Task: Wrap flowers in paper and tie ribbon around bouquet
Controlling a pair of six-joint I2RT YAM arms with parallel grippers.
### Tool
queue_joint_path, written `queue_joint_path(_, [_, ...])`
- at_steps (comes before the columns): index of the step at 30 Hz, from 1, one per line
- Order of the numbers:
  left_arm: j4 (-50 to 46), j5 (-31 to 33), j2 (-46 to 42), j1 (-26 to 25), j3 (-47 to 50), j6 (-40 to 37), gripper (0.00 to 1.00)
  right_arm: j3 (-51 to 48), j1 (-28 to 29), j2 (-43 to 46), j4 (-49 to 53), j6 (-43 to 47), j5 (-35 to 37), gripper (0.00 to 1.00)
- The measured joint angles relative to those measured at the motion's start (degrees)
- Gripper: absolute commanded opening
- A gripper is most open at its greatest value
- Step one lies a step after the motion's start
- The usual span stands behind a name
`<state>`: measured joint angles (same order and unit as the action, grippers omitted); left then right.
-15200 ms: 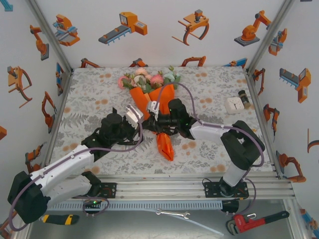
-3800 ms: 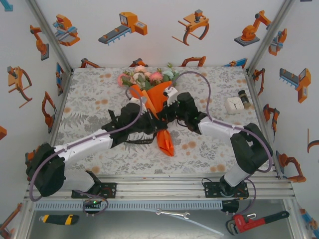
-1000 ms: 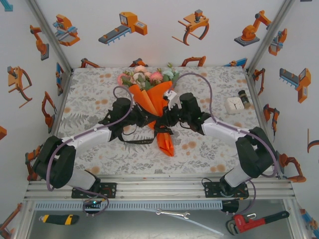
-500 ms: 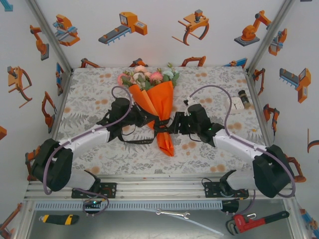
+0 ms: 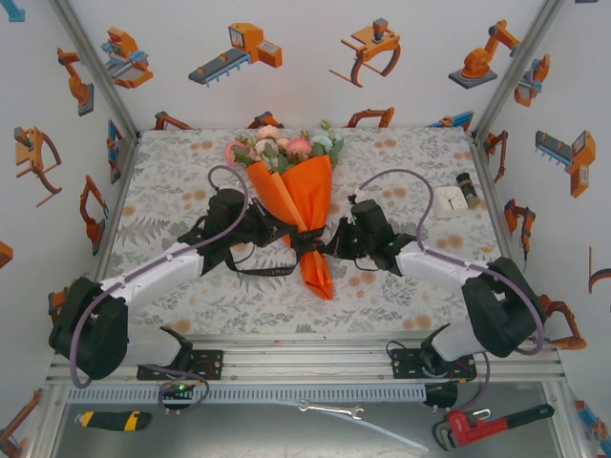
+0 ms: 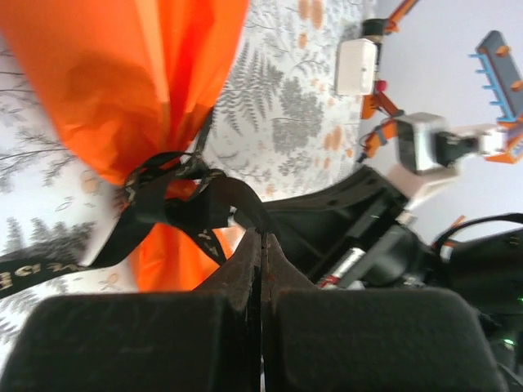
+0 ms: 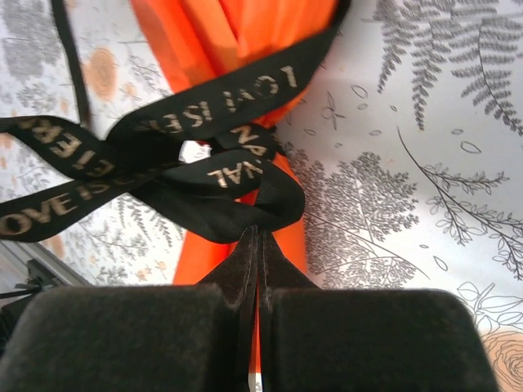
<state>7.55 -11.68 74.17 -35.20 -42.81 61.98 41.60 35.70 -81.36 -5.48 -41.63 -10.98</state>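
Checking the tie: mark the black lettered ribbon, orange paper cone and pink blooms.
Black lettered ribbon (image 7: 222, 175): right wrist view, band at knot.
Orange paper cone (image 5: 304, 196): top external view, flared upper part.
Pink blooms (image 5: 298, 147): top external view, one pink head.

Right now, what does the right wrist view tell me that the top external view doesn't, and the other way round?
Right wrist: the right gripper shut on a loop of the ribbon, with the ribbon's gold lettering visible up close. Top external: the flowers at the far end of the bouquet, and the left gripper meeting it from the opposite side. Both: the black ribbon cinched around the orange paper.
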Motion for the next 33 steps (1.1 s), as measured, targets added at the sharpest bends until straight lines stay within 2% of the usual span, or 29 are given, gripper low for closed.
queue_joint_path(9, [-8.70, 6.67, -4.83, 0.00, 6.25, -4.35, 0.00, 0.13, 2.45, 5.51, -2.67, 10.75, -3.41, 0.02])
queue_joint_path(10, [-9.18, 7.06, -4.83, 0.00, 6.82, -4.46, 0.00, 0.13, 2.93, 5.51, -2.58, 11.45, -3.50, 0.18])
queue_joint_path(12, [-9.77, 7.45, -4.85, 0.00, 7.37, -4.61, 0.00, 0.22, 3.41, 5.46, -0.94, 11.76, -2.64, 0.40])
queue_joint_path(14, [-9.92, 7.61, -4.87, 0.00, 7.39, -4.85, 0.00, 0.55, 3.48, 5.07, 1.62, 11.21, -0.52, 0.49])
queue_joint_path(16, [-9.92, 7.63, -4.96, 0.00, 7.39, -5.09, 0.00, 0.70, 3.43, 4.28, 3.30, 10.21, 1.57, 0.52])
queue_joint_path(19, [-9.92, 7.61, -4.98, 0.00, 7.37, -5.31, 0.00, 1.20, 3.45, 2.08, 3.76, 9.09, 2.54, 0.51])
queue_joint_path(21, [-9.92, 7.61, -5.01, 0.00, 7.37, -5.31, 0.00, 2.34, 3.52, -0.04, 3.74, 8.55, 2.56, 0.46])
queue_joint_path(25, [-10.08, 7.67, -5.51, 0.00, 7.37, -5.31, 0.00, 4.55, 3.78, -3.78, 2.86, 8.00, 1.73, 0.13])
queue_joint_path(27, [-10.43, 8.07, -6.05, 0.00, 7.37, -5.33, 0.00, 4.55, 3.87, -4.09, 2.62, 7.96, 1.40, 0.00])
queue_joint_path(33, [-13.51, 10.62, -7.48, 0.42, 7.37, -6.40, 0.00, 4.55, 4.24, -1.14, 2.58, 11.43, 0.00, 0.00])
